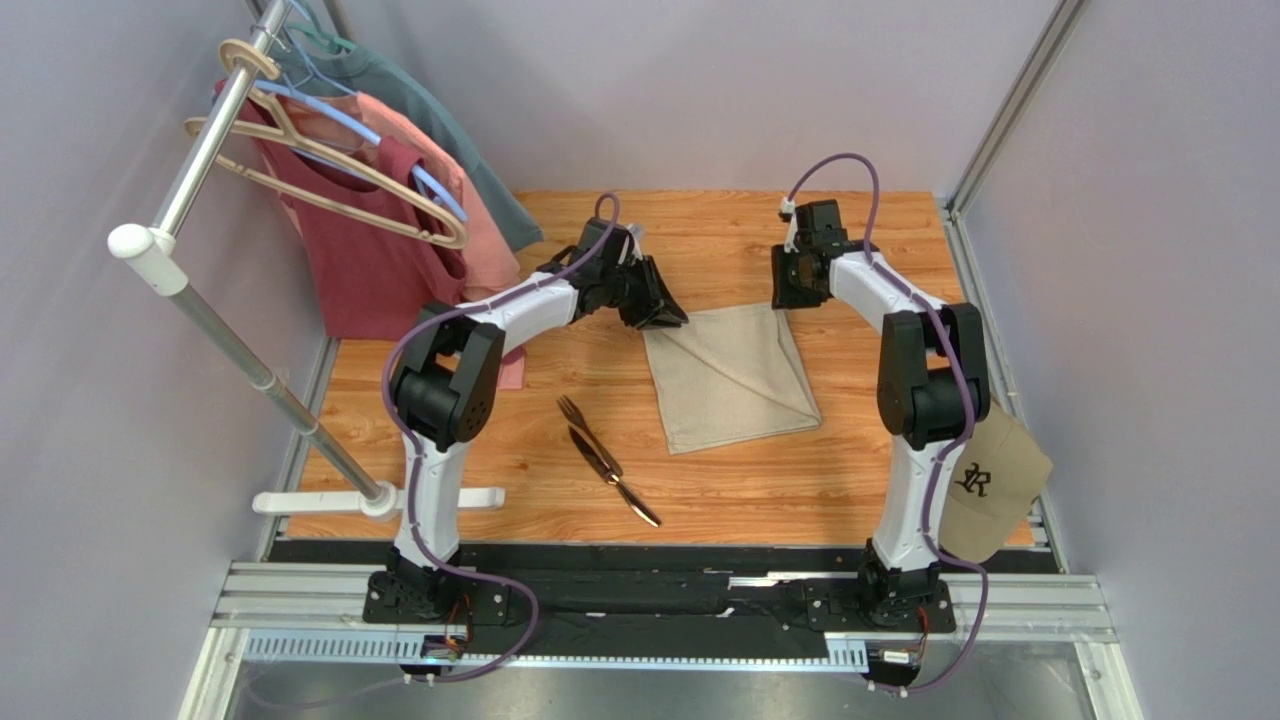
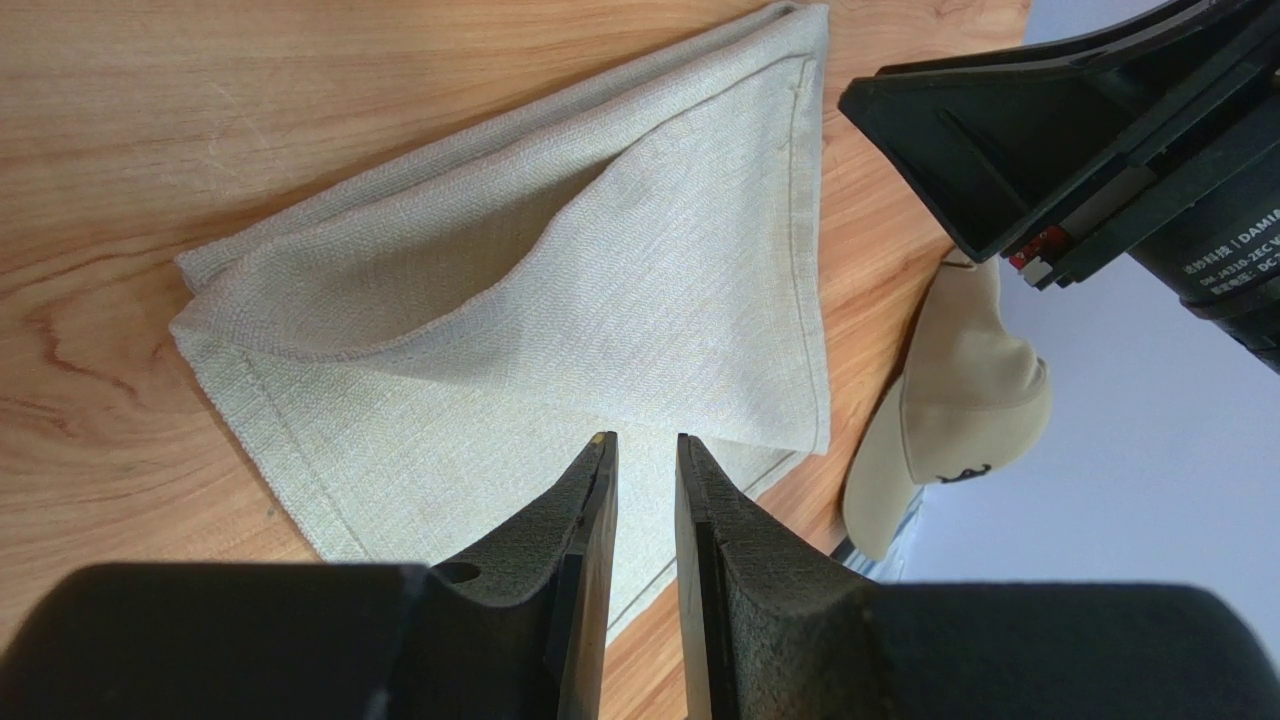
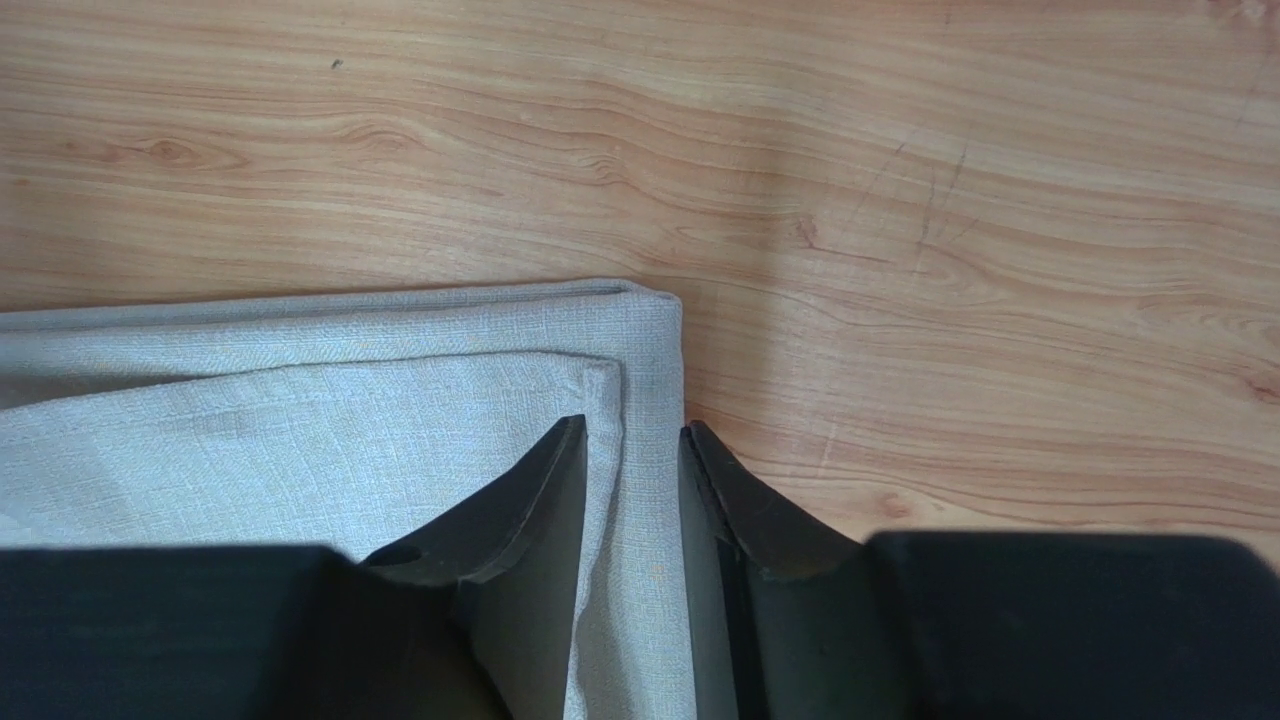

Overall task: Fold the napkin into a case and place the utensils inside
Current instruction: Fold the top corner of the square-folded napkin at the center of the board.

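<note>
Two grippers are counted: the left gripper [image 1: 661, 312] and the right gripper [image 1: 784, 282]. One napkin [image 1: 732, 375] is seen between them, on their near side. Two utensils are counted nearer than the left gripper: one fork [image 1: 570, 408] and one knife [image 1: 643, 510]. One cap [image 1: 992, 483] is seen outward of the right gripper. Three garments are counted outward of the left gripper: one red shirt [image 1: 368, 255], one pink shirt [image 1: 478, 240] and one teal garment [image 1: 484, 173], hung on one rack [image 1: 226, 323].

The wooden table [image 1: 751, 488] carries a folded beige napkin [image 1: 732, 375]; a dark fork [image 1: 579, 417] and knife [image 1: 631, 492] overlap to its left, and a tan cap [image 1: 995, 483] sits at the right edge
</note>
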